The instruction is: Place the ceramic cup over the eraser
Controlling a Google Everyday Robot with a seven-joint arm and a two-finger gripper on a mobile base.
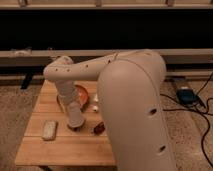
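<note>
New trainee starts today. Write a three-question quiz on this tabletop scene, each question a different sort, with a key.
1. True or false: the gripper is down at the wooden table.
2. Which lies left of the gripper? A) whitish block B) dark red pepper-shaped object
3. Fill in: the orange bowl sits ___ the arm's forearm.

Key: 1 false; 2 A; 3 behind.

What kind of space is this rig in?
Likely an indoor lab or office: speckled carpet, loose black cables, a small wooden table. The gripper hangs over the table beside an orange round bowl.
</note>
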